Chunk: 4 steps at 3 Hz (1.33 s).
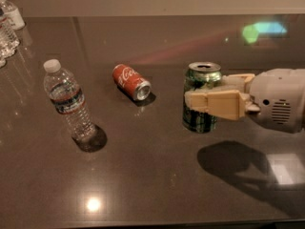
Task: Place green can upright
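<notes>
— What couldn't you see?
— The gripper [205, 92], clamped round the green can [198, 122] toward the table's [143, 185] right edge, hid the mid-label from you behind its near finger [217, 104]. Its arm [281, 99] was cut off at the picture's right side.
— Anything else?
— At the far left corner, clear bottles [7, 30] ran off the left edge; you couldn't count them.

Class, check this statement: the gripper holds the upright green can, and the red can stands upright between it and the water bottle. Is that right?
No. The camera view shows the red can lying on its side, not upright. The rest stands: the gripper holds the upright green can, with the red can between it and the water bottle.
</notes>
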Each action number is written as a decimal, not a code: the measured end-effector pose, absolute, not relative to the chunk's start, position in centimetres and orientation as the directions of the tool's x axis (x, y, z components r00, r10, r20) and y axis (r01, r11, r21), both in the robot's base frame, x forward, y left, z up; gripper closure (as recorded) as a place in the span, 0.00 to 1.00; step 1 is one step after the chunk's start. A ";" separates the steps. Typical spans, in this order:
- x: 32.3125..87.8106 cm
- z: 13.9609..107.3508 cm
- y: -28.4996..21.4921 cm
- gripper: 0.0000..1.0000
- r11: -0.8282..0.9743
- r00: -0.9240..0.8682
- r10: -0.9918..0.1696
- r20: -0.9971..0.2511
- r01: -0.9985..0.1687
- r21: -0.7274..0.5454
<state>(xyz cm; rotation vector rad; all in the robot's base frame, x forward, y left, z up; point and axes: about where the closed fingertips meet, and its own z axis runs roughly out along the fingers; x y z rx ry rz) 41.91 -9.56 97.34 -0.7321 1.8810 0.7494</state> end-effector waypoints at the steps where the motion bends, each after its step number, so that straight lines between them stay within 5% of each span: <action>1: 41.4 96.4 -9.4 1.00 0.626 -0.284 -0.191 -0.940 -0.772 0.106; 3: 41.4 93.7 -9.3 1.00 0.599 -0.098 -0.291 -0.952 -0.795 -0.101; 4: 41.6 92.9 -9.4 0.84 0.586 -0.018 -0.314 -0.949 -0.791 -0.178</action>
